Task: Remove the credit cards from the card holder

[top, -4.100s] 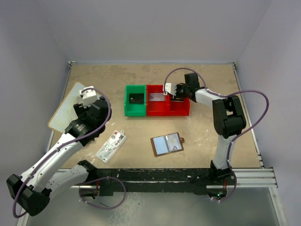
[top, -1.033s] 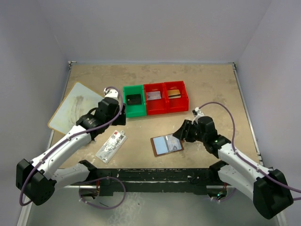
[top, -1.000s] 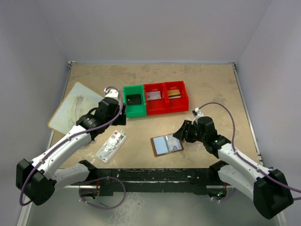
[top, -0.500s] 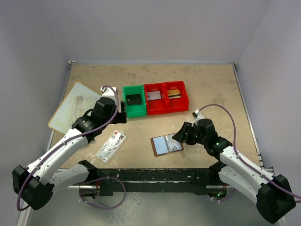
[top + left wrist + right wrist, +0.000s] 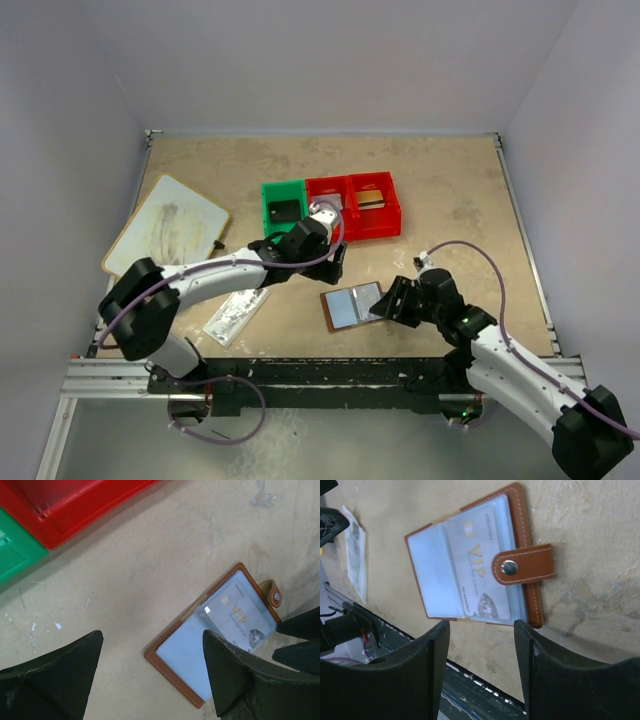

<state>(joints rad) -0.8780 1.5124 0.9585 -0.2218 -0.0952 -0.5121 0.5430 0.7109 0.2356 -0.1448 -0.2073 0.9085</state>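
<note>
Card holder (image 5: 354, 306) open and flat on the table (image 5: 450, 190), near the front edge, clear pockets facing up. Holds a VIP card (image 5: 480, 572) in the pocket under the strap (image 5: 525, 566). Left gripper (image 5: 335, 264) just beyond its far side, jaws spread wide, gripping nothing. Right gripper (image 5: 386, 302) close by the strap edge, jaws spread, empty. Red bin (image 5: 375, 232) and green bin (image 5: 283, 186) further back

tan-brown card holder (image 5: 215, 635) with pale stitching, silver stud (image 5: 509, 568), pale bluish clear pockets; its card (image 5: 480, 570) whitish with gold vip lettering. red bin (image 5: 380, 226), green bin (image 5: 266, 205). mottled beige worktop (image 5: 450, 180). black left tool (image 5: 150, 645), black right tool (image 5: 481, 630).
</note>
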